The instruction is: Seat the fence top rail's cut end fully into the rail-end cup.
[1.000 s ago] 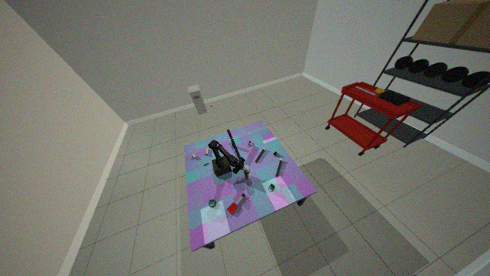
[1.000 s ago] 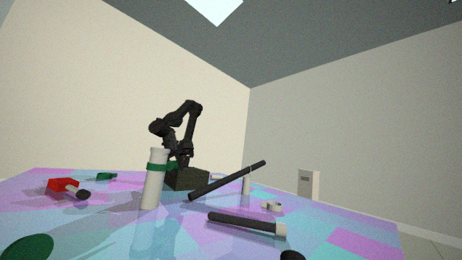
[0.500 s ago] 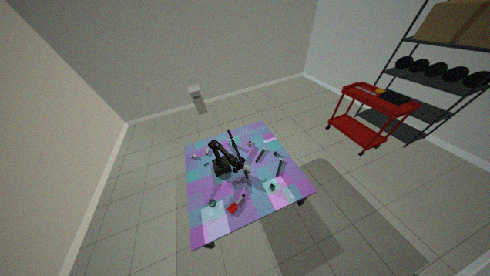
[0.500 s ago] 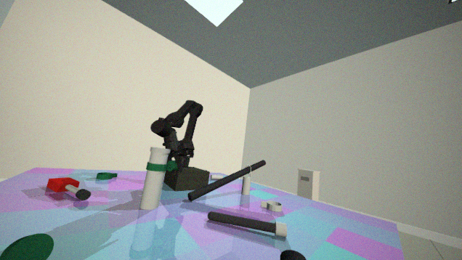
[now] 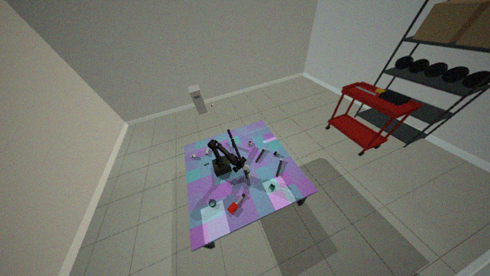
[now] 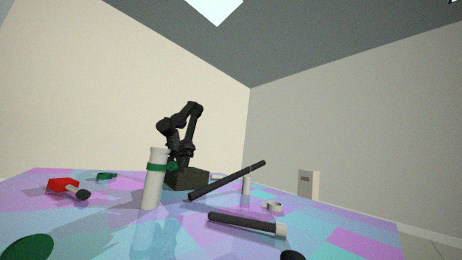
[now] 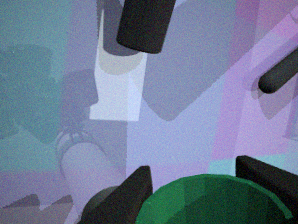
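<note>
The big pale post [image 6: 150, 190] [image 5: 247, 175] stands upright with a green brace band [image 6: 156, 167] near its cap. The green rail-end cup [image 6: 173, 166] [image 7: 210, 202] sticks out from the band toward the arm. My gripper [image 7: 193, 171] is shut on this cup, one fingertip on each side, with the cup's mouth showing. The dark top rail [image 6: 225, 180] [image 7: 146, 25] [image 5: 233, 143] slants through the loop cap on the small post [image 6: 245, 186]. Its cut end is low, below and apart from the cup. Whether that end touches the table is unclear.
A loose dark rail [image 6: 241, 221] [image 7: 284, 72] with a pale end lies on the patchwork table. A beige clamp [image 6: 273, 206] lies near it. A red block [image 6: 62, 184] [image 5: 233, 208] and a green fitting [image 6: 105, 176] lie beyond the big post.
</note>
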